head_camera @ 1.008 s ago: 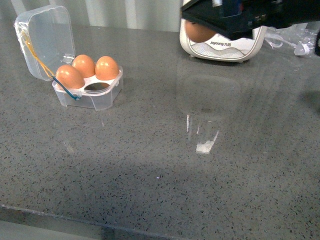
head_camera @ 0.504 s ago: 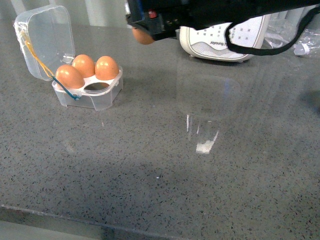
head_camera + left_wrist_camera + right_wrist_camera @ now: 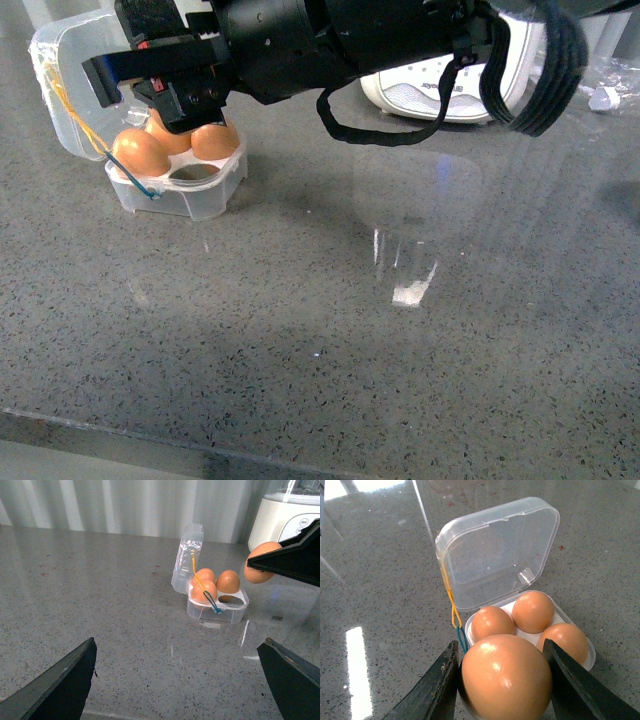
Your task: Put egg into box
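Observation:
The clear box (image 3: 215,197) stands open at the far left of the counter, lid (image 3: 80,70) upright. It holds three orange-brown eggs (image 3: 140,152); its near right cup (image 3: 192,173) is empty. My right gripper (image 3: 160,95) hovers over the box, which hides the egg it holds in the front view. In the right wrist view the gripper (image 3: 502,680) is shut on the egg (image 3: 506,677), just above the box (image 3: 590,655). In the left wrist view the held egg (image 3: 261,562) hangs beside the box (image 3: 217,611). My left gripper (image 3: 179,645) is open and empty, well short of the box.
A white appliance (image 3: 440,90) stands at the back right, also seen in the left wrist view (image 3: 287,515). Crumpled clear plastic (image 3: 600,70) lies beside it. My right arm spans the back of the counter. The counter's front edge (image 3: 200,445) is near.
My right arm has swung left from the white appliance, carrying the egg, and is over the open box. The box and its three eggs have not moved.

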Action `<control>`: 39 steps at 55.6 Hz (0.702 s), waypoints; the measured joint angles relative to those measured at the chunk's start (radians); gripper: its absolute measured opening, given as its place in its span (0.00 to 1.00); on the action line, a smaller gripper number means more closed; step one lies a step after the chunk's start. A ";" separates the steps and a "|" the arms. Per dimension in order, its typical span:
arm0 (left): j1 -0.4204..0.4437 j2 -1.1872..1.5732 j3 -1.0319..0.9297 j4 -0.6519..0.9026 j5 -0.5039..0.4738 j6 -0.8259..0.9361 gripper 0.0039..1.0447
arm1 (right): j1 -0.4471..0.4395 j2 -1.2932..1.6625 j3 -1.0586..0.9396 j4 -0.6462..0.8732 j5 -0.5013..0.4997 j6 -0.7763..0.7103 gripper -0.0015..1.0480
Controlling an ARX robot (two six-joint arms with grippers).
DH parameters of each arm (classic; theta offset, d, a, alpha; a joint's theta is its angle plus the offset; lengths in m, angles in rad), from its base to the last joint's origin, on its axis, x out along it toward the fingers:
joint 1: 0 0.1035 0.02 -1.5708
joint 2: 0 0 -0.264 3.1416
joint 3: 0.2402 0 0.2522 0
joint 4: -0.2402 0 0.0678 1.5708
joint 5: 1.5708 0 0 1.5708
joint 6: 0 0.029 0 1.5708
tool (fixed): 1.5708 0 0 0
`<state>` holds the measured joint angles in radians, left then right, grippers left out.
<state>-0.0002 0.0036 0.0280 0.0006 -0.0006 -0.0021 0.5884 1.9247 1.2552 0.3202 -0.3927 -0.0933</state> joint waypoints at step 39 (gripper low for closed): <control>0.000 0.000 0.000 0.000 0.000 0.000 0.94 | 0.000 0.119 0.112 -0.050 0.035 0.010 0.41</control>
<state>-0.0002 0.0036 0.0280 0.0006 -0.0006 -0.0021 0.5880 2.0441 1.3674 0.2703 -0.3576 -0.0830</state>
